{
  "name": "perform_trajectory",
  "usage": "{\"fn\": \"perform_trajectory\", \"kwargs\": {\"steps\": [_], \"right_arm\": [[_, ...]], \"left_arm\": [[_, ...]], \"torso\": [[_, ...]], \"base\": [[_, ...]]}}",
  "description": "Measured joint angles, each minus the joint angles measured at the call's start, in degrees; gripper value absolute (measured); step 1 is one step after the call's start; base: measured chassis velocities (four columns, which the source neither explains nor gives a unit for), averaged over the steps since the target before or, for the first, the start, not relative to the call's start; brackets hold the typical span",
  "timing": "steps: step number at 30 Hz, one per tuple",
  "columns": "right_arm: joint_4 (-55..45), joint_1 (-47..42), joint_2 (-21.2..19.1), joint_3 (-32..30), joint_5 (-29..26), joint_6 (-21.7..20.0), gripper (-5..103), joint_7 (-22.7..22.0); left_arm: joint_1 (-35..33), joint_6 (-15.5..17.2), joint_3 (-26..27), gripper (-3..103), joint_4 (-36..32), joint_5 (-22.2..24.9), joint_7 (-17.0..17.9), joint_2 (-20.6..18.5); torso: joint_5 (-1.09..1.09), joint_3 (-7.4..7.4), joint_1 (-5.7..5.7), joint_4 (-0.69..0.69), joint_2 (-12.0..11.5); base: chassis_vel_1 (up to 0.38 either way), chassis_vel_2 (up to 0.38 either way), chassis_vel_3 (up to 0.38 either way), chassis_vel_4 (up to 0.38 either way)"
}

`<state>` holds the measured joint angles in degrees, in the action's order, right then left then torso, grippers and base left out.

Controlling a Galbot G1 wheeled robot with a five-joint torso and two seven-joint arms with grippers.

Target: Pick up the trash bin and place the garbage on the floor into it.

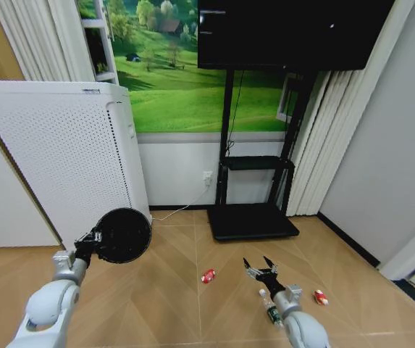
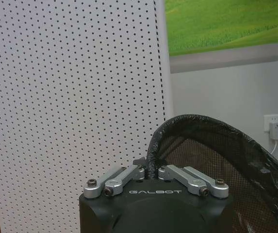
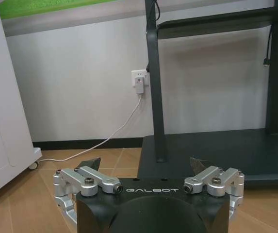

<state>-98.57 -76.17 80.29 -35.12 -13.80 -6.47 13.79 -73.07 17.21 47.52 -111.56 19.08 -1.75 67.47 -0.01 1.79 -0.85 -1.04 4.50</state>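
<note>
The bin is already lifted: the left gripper (image 2: 149, 171) has its fingers pinched on the rim of the trash bin (image 1: 124, 235), held off the floor (image 1: 171, 304). Collecting litter seems next. The right gripper (image 1: 261, 266) hovers with fingers spread wide, holding nothing; a red can (image 1: 208, 275) lies just left of them, a bottle (image 1: 271, 313) behind them, another can (image 1: 321, 296) off to the right.
</note>
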Motion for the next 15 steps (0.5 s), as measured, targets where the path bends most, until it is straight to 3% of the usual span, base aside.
{"fn": "perform_trajectory", "kwargs": {"steps": [7,15], "right_arm": [[2.7,2.8,-0.7,2.8,-0.7,-1.9,100,-0.3],[13.5,11.9,-2.2,11.4,0.2,-3.3,100,1.4]], "left_arm": [[0.0,-0.5,-0.1,7,-0.2,0.4,-0.1,0.3],[-0.9,-2.4,0.2,7,-1.0,0.9,-0.5,0.7]], "torso": [[0.0,0.0,0.0,-0.01,0.0],[0.01,0.0,0.0,0.0,0.0]], "base": [[0.0,0.0,0.0,0.0],[0.0,0.0,0.0,0.0]]}}
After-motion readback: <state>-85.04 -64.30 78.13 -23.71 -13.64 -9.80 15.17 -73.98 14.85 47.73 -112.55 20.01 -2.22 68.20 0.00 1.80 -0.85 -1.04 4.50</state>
